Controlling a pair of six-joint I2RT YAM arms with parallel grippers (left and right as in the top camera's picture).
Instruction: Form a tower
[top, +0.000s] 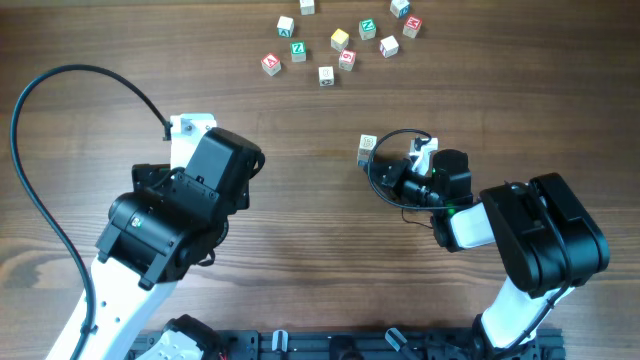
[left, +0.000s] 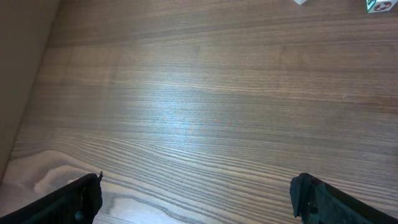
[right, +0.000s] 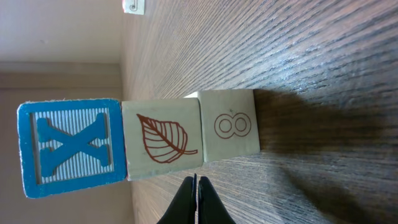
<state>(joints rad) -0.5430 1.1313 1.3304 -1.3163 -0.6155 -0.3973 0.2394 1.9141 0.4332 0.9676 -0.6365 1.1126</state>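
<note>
The tower (top: 367, 149) is three small wooden cubes standing right of the table's middle, its top face pale from overhead. The right wrist view shows it sideways: a cube with a figure 8 (right: 228, 126) rests on the wood, a leaf cube (right: 161, 138) sits on it, and a blue X cube (right: 69, 148) is on top. My right gripper (right: 195, 182) is shut and empty, its tip just short of the leaf cube and not touching it. My left gripper (left: 196, 190) is open over bare wood at the left, holding nothing.
Several loose letter cubes (top: 340, 40) lie scattered along the far edge, two of them at the top of the left wrist view (left: 376, 5). The bulky left arm (top: 185, 205) fills the left middle. A black cable (top: 60, 90) loops at the far left.
</note>
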